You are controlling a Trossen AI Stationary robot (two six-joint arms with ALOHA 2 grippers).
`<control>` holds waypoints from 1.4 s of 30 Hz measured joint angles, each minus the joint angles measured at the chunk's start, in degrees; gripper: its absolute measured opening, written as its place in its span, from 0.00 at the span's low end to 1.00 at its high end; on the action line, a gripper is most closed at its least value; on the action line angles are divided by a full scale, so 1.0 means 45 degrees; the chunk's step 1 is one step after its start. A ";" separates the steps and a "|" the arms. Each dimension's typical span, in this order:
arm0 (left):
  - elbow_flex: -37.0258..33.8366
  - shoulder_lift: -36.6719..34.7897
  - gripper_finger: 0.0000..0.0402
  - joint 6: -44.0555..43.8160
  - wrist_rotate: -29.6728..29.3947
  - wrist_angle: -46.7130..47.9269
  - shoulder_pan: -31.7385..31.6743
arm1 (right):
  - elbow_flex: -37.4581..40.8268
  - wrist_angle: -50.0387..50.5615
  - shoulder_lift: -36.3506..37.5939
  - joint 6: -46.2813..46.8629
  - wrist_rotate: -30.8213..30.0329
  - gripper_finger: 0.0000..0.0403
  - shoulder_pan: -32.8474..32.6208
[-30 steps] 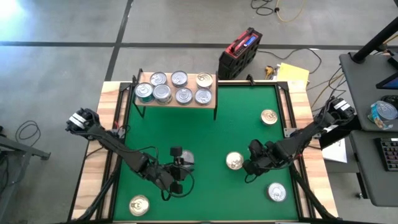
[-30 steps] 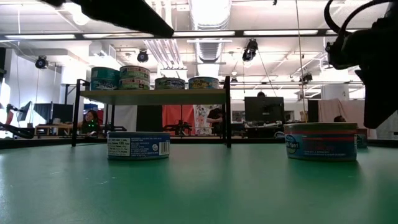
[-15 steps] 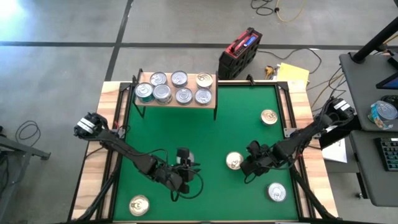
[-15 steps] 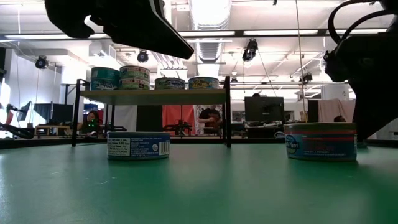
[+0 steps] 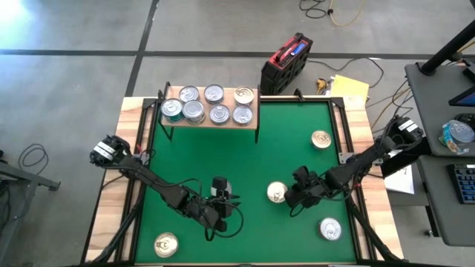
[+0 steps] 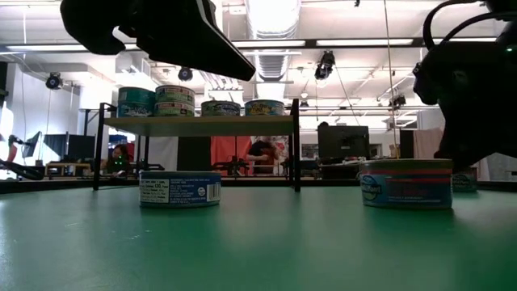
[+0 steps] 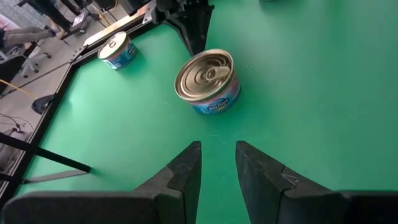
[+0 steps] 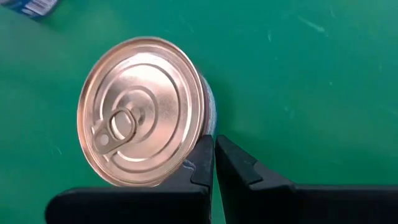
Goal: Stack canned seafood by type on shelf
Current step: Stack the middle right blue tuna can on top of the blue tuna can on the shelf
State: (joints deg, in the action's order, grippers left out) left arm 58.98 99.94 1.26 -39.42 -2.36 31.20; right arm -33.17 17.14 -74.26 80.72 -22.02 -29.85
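Tins everywhere: nine up on the shelf [image 5: 211, 119], five flat on the green mat [image 5: 245, 156], lids up. Gold-topped tin [image 8: 144, 111] mid-mat, touching the right gripper [image 5: 293, 199], fingers pinched fully together with tips against its rim, not gripping. Left gripper [image 5: 220, 210] hanging above mat, fingers [image 7: 181, 174] a narrow gap apart, nothing between, pointed toward that same tin. Long axis: none, round.

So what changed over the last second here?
The right gripper, jaws shut, nudged the gold-topped tin a little toward the left arm. The left gripper swung in toward mid-mat, holding nothing. The shelf tins and the other loose tins stayed put.
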 joint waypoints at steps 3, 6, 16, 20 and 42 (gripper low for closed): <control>-0.0010 0.0000 0.21 0.0036 0.0006 -0.0149 0.0000 | 0.0000 -0.0200 0.0000 -0.0305 -0.0166 0.02 0.0128; -0.0039 0.0000 0.21 0.0228 0.0014 -0.0425 0.0000 | 0.0000 -0.0502 0.0000 -0.0645 -0.0333 0.02 0.0246; -0.0053 0.0000 0.21 0.0275 0.0014 -0.0992 -0.0044 | 0.0000 -0.0685 0.0000 -0.0948 -0.0380 0.02 0.0312; -0.0053 0.0000 0.21 0.0277 0.0015 -0.1144 -0.0044 | 0.0000 -0.0905 -0.0035 -0.1179 -0.0457 0.02 0.0312; -0.0005 0.1454 0.21 0.0582 0.0470 -0.3040 -0.0068 | -0.0060 -0.5371 -0.2392 -0.3287 0.0719 0.02 0.1285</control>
State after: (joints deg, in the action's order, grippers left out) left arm 58.96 106.48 3.88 -37.30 -16.04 30.90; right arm -33.44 -7.02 -85.02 65.93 -18.78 -24.07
